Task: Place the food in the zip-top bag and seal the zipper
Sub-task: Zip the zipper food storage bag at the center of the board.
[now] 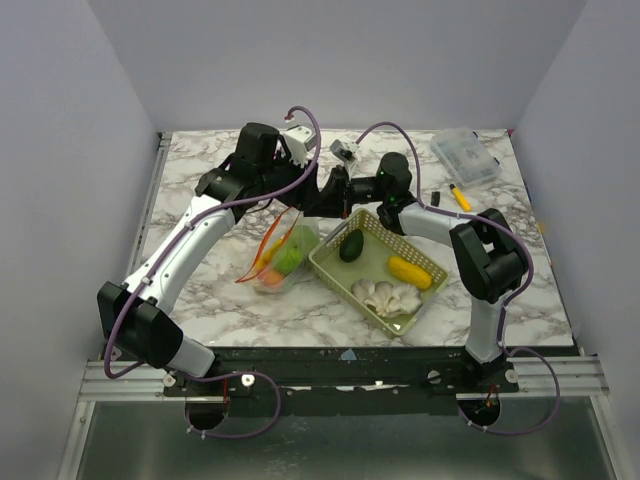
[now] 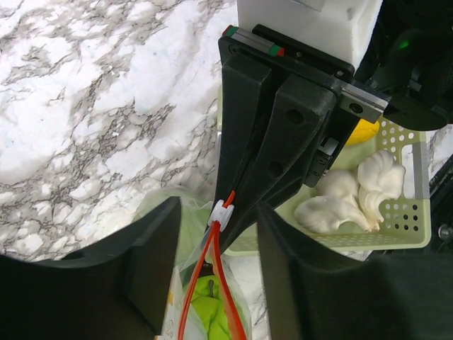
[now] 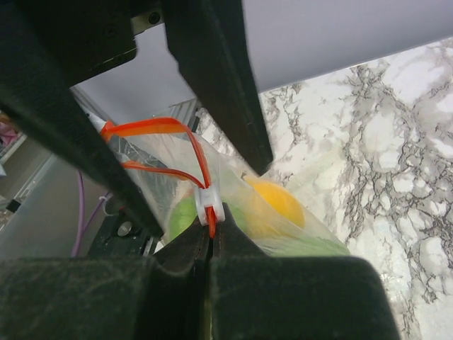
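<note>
The zip-top bag (image 1: 283,255) hangs floppy over the table. It holds a green piece of food (image 2: 205,308) and a yellow one (image 3: 272,205). Its orange-red zipper (image 2: 212,283) gapes open below a white slider (image 2: 223,212). My right gripper (image 3: 211,232) is shut on the zipper's end tab just past the slider (image 3: 209,202). My left gripper (image 2: 216,227) is open, one finger on each side of the slider, touching nothing. In the top view the left gripper (image 1: 292,205) and right gripper (image 1: 322,205) meet above the bag.
A pale green mesh basket (image 1: 330,262) right of the bag holds a dark avocado (image 1: 351,245), a yellow piece (image 1: 410,270) and white pieces (image 1: 388,295). A clear lidded box (image 1: 466,157) and a yellow marker (image 1: 459,196) lie at the back right.
</note>
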### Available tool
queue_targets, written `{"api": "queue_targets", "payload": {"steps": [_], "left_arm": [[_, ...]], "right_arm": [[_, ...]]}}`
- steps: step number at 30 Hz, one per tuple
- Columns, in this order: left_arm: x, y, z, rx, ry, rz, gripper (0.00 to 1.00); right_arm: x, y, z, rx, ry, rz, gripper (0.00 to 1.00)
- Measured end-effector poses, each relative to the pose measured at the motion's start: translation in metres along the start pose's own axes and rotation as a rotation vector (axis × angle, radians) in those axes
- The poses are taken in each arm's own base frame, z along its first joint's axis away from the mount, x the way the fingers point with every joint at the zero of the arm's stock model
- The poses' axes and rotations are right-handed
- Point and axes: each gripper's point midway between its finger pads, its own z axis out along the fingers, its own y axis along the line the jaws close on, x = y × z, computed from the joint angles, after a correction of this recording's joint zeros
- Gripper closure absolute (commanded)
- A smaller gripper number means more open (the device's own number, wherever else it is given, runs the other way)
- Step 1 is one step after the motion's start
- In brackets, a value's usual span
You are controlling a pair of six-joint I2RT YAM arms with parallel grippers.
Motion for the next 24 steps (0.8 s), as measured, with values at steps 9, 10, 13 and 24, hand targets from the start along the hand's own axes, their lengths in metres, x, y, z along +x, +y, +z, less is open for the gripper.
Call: {"api": "queue_targets", "payload": {"steps": [9, 10, 13, 24], "left_arm": [[0.0038, -0.0009, -0.0007, 0.020, 0.015, -0.027, 0.78], [0.0036, -0.0011, -0.0007, 0.022, 0.014, -0.026, 0.78], [0.0036, -0.0016, -0.0008, 0.026, 0.014, -0.027, 0.80], [0.0028, 0.0000, -0.0017, 0.029, 0.010, -0.034, 1.00]], "right_arm": [[0.0023, -0.0022, -0.0002, 0.006, 0.008, -0.008, 1.00], [0.0024, -0.0023, -0.0003, 0.006, 0.008, -0.010, 1.00], [0.0020, -0.0028, -0.0002, 0.007, 0.008, -0.015, 1.00], [-0.0026, -0.0023, 0.0005, 0.017, -0.009, 0.014, 1.00]]}}
